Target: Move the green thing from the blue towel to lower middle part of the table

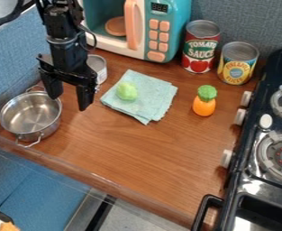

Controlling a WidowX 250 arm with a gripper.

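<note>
The black gripper (69, 100) hangs at the left of the camera view, its two fingers spread apart with nothing held between them. It is above the table near the steel pot and to the left of the towel. A small round light-green thing (126, 91) rests on the left part of the folded blue towel (150, 100), apart from the gripper. The wooden table (137, 155) extends below the towel toward its front edge.
A steel pot (31, 115) stands at the left, with a can (97, 67) behind the gripper. A toy microwave (167, 29), tomato can (201, 45) and pineapple can (237, 63) line the back. An orange toy (203, 106) and black stove (269, 149) are right.
</note>
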